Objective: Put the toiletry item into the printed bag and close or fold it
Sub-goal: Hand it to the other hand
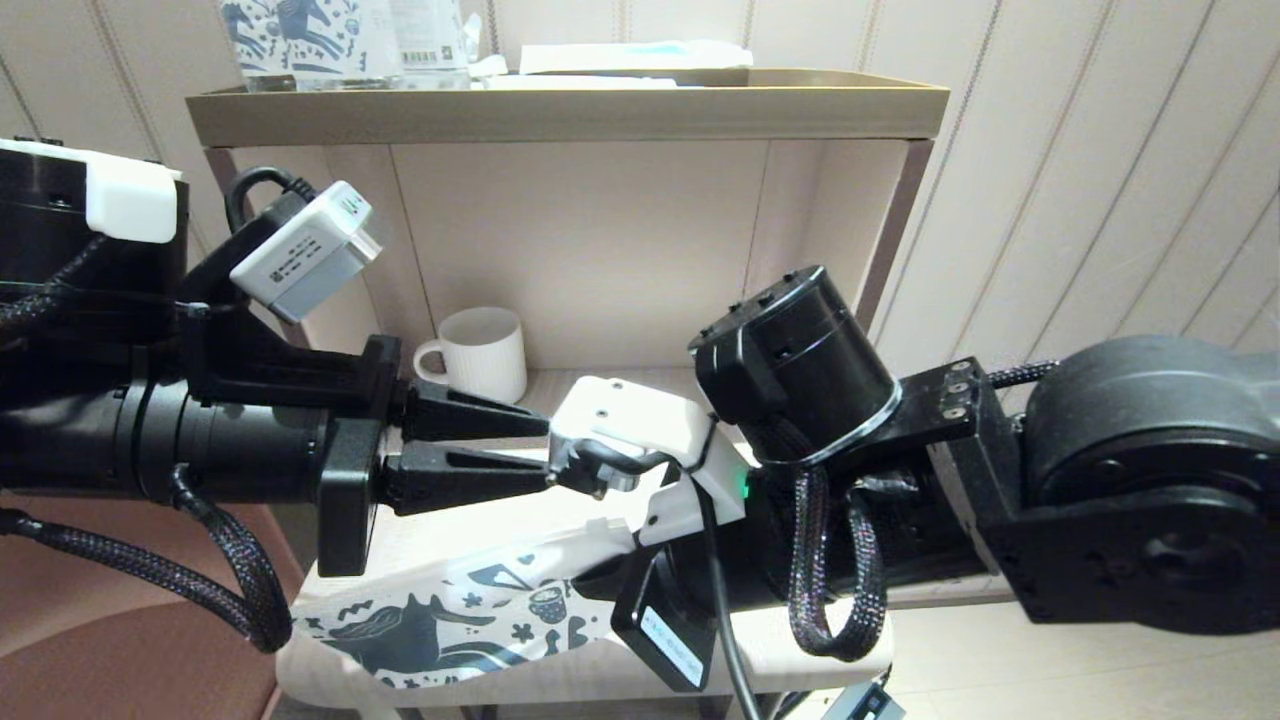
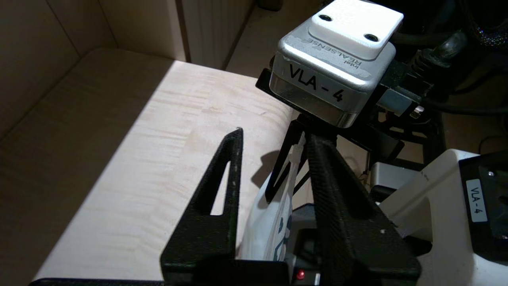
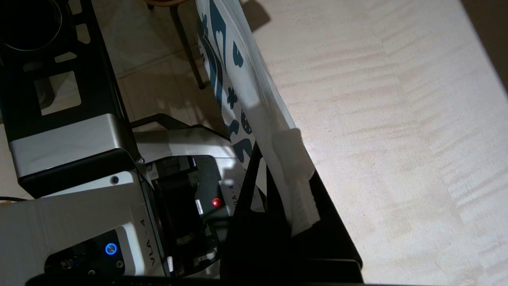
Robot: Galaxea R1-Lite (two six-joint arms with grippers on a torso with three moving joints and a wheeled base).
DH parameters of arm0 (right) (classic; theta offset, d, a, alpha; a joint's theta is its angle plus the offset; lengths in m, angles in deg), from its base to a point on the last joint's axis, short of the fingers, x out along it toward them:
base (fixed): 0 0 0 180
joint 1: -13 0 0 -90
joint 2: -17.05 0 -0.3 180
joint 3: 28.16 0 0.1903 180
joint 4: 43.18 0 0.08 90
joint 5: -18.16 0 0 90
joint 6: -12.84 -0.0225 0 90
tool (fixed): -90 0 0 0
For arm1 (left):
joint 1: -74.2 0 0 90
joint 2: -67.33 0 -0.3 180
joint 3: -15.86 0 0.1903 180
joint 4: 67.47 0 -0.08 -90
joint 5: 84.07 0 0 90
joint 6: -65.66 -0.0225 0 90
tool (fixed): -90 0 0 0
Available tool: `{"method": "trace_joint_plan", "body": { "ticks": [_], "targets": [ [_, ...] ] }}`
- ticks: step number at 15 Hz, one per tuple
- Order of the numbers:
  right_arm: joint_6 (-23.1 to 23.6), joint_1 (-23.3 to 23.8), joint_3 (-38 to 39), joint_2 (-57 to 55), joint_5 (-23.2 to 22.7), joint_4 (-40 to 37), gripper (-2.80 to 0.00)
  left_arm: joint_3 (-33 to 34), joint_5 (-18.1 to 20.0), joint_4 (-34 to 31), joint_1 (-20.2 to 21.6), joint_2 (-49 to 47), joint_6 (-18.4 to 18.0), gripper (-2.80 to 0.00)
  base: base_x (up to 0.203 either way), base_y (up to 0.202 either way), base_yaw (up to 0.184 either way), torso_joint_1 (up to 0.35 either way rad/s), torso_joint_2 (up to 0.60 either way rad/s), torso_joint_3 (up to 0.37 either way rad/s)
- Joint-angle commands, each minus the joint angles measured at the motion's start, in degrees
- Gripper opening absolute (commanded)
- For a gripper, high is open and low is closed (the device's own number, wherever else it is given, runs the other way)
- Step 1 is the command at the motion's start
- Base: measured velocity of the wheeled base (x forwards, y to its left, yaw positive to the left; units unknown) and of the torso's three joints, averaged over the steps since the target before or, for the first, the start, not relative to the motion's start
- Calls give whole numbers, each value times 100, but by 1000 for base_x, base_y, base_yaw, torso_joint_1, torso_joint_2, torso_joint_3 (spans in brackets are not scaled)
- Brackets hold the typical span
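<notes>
Both arms reach inward, grippers meeting.
Left gripper (image 1: 548, 452) level, fingers (image 2: 222, 178) parted; right gripper (image 3: 278, 178) fingers pinched shut.

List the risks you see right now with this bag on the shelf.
1. The printed bag overhangs the shelf's front edge; only the right gripper pinches it near the white slider tab, so a slip could drop it.
2. The left gripper stands open and holds nothing, right beside the right wrist camera; they could collide.
3. The toiletry item is not visible, so whether it is inside cannot be confirmed.
</notes>
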Motion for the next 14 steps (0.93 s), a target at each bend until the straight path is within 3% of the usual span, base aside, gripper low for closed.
{"method": "trace_joint_plan", "body": {
  "ticks": [1, 4, 7, 10, 14],
  "targets": [
    [-1, -3, -9, -10, -5, -6, -280, 13, 23, -1, 0, -45, -22, 0, 0, 0, 0, 0, 0, 0],
    [-1, -3, -18, 17, -5, 9, -280, 49, 16, 38, -8, -197, -41, 0, 0, 0, 0, 0, 0, 0],
    [1, 5, -11, 106, -11, 12, -280, 117, 16, 43, -8, -414, -374, 0, 0, 0, 0, 0, 0, 0],
    [-15, -3, -15, 65, -46, 10, -280, 172, 71, 43, -76, -491, -463, 0, 0, 0, 0, 0, 0, 0],
    [-28, 3, -77, -121, -544, 3, -280, 172, 146, 51, -88, -483, -458, 0, 0, 0, 0, 0, 0, 0]
  ]
}}
